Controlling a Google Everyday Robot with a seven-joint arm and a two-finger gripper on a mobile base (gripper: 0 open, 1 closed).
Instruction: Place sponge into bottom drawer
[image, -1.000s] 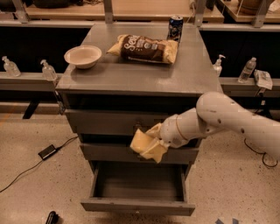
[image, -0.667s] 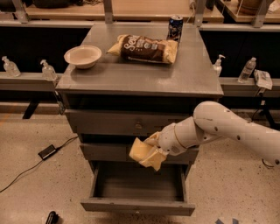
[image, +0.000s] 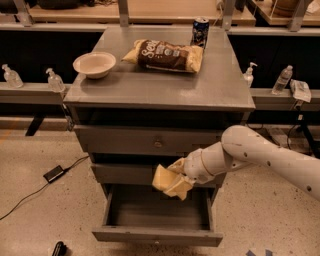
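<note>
The bottom drawer (image: 157, 235) stands pulled out, only its bare grey floor showing inside. Just above its opening, in front of the middle drawer (image: 125, 174), the gripper (image: 179, 173) hangs with its fingers closed on the sponge (image: 167, 181), a pale yellow, crumpled foam block. On the grey worktop (image: 150, 89) sit a cream bowl (image: 95, 70), a brown-and-yellow chip bag (image: 165, 55) and, farthest back, a can (image: 200, 31). The speckled floor (image: 40, 215) carries a black power adapter (image: 53, 173).

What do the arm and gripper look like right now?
The arm is smooth, rounded and off-white, with small dark dots along its shell and a dark seam near the wrist. The gripper, in front of the middle drawer, is pale too, largely covered by the sponge.
</note>
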